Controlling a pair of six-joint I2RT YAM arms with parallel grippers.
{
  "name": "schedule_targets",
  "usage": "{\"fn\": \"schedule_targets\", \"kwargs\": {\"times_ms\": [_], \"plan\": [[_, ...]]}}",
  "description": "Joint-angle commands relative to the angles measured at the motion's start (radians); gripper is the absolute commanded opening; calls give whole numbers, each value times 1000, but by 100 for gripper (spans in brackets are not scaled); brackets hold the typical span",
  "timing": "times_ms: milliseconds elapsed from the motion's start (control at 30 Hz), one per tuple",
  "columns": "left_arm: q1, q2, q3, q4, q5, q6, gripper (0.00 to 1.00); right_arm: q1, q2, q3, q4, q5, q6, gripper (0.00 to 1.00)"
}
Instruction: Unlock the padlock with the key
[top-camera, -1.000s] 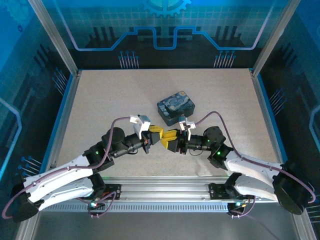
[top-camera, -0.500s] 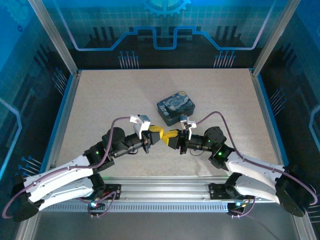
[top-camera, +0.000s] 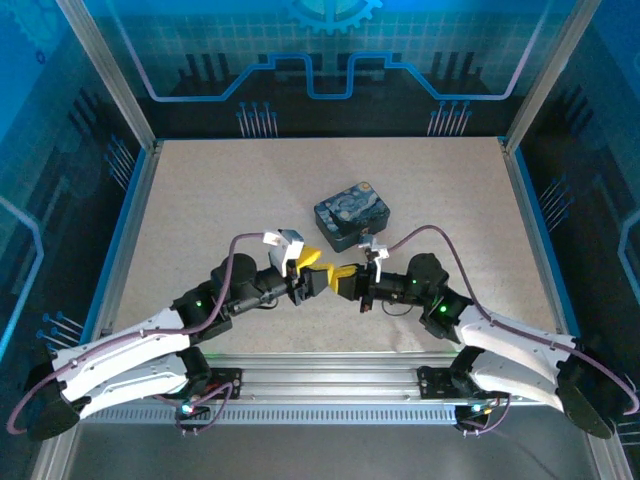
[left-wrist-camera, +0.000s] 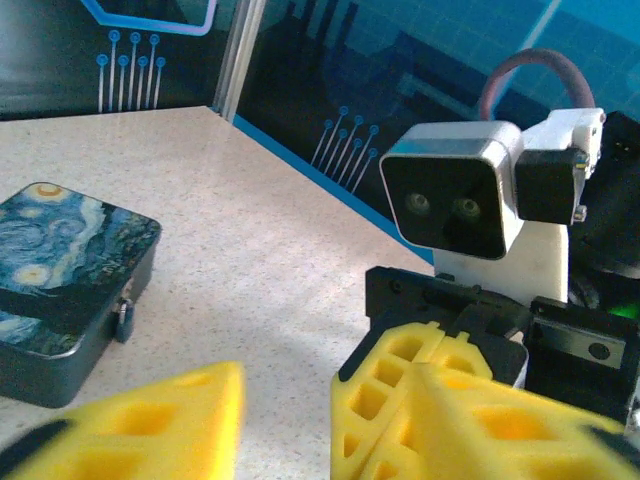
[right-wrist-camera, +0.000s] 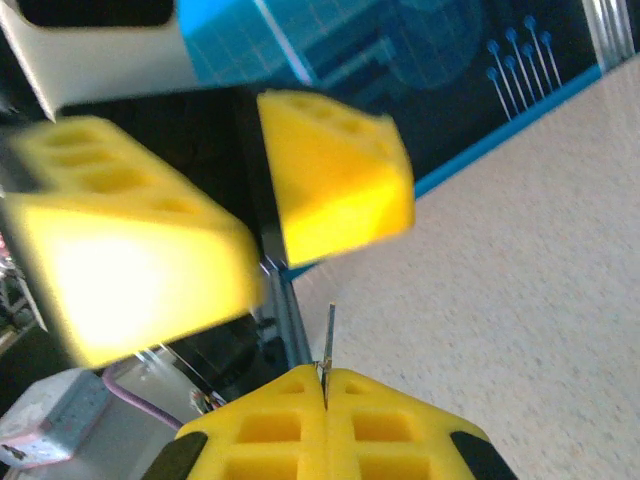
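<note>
Right hand (right-wrist-camera: 325, 378) pinches the key (right-wrist-camera: 328, 335), blade protruding.

Both arms reach inward from the near edge, elbows bent, their tips almost meeting at the centre. The left gripper (top-camera: 311, 268) has its fingers spread apart; the right gripper (top-camera: 343, 272) is pinched tight on the key (right-wrist-camera: 327, 338).

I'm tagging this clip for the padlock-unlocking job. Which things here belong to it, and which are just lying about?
In the job: key, pinched in the right gripper; padlock, at the front of the painted tin; left gripper, open.
Lying about: the painted tin itself, merely carrying the padlock; table.
</note>
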Motion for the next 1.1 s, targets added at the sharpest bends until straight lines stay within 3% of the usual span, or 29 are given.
{"fn": "schedule_targets", "kwargs": {"times_ms": [0,167,333,600,800,1067], "plan": [[28,3,34,-39,-73,-85,72,-5,-52,-24,-122,63,-28,0],[160,41,40,-139,-25,-308,87,-50,-161,-53,-311,133,-43,0],[302,199,84,-196,170,-478,93,-101,-291,-33,-595,218,-88,0],[302,554,299,-180,264,-400,86,-256,-362,8,-890,283,-88,0],[248,790,567,-291,231,-276,86,-375,-376,-27,-957,276,-53,0],[226,1062,878,-385,201,-187,86,-441,-420,-56,-1004,263,-55,0]]}}
